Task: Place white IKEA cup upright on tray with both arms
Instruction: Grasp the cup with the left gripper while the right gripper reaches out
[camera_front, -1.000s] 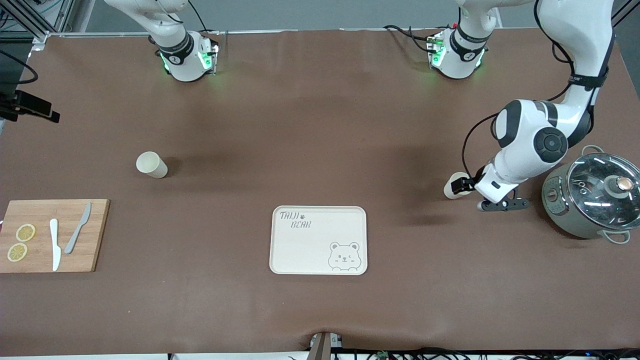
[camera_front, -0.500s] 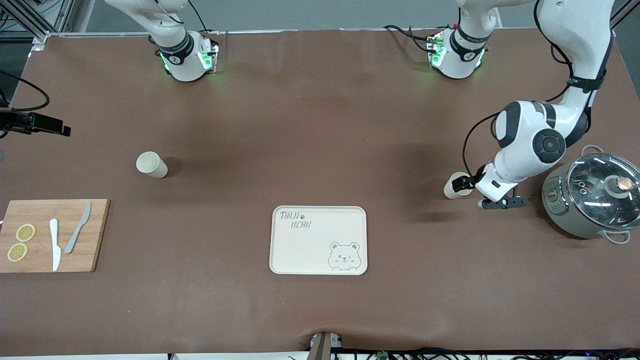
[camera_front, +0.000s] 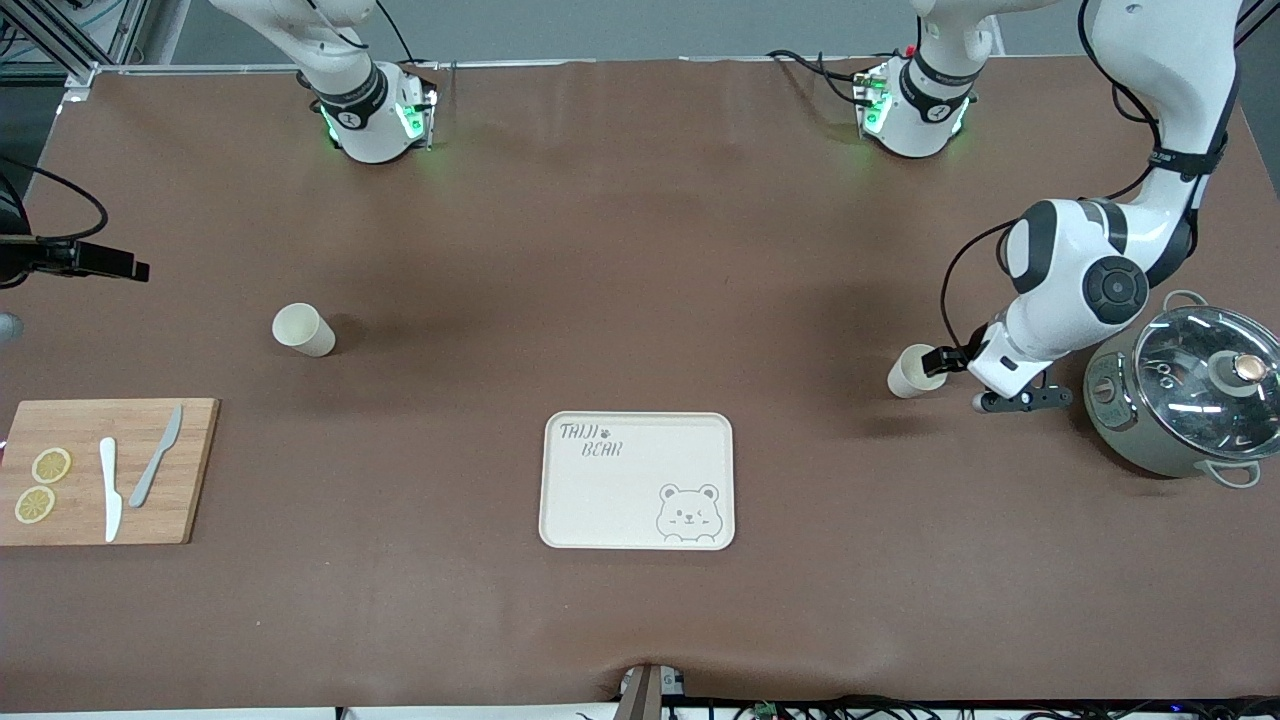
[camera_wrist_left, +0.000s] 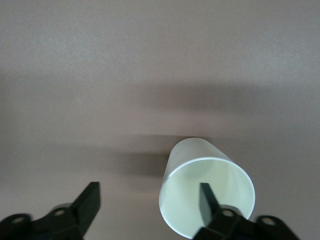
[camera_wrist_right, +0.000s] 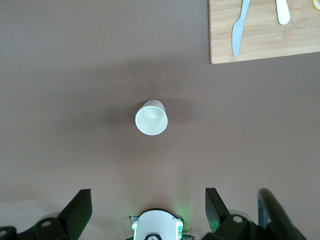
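On my left wrist feed the left gripper (camera_wrist_left: 150, 200) has its jaws spread wide, straddling one wall of a white cup (camera_wrist_left: 207, 197) that stands upright on the tabletop: one finger (camera_wrist_left: 207, 197) dips inside the cup's mouth, the other (camera_wrist_left: 87, 205) hangs outside with clear table between it and the cup wall. I cannot tell whether the inner finger touches the wall; nothing is clamped. From the front camera that cup (camera_front: 912, 371) sits toward the left arm's end of the tabletop, just beside a lidded grey pot (camera_front: 1180, 395) near that end's edge, with the left gripper (camera_front: 950, 360) low at its rim.

The right gripper (camera_wrist_right: 145, 212) is up high with its jaws fully apart and holding nothing; the right arm is lowering it. Its wrist feed looks straight down on a second white cup (camera_wrist_right: 151, 118), upright and alone, toward the right arm's end of the tabletop (camera_front: 620, 260).

The tray (camera_front: 600, 500) lies flat midway along the table, closer to the front edge than either cup, and carries nothing. A wooden cutting board (camera_front: 190, 470) with two knives (camera_front: 130, 478) and lemon slices (camera_front: 42, 485) lies at the right arm's end edge.
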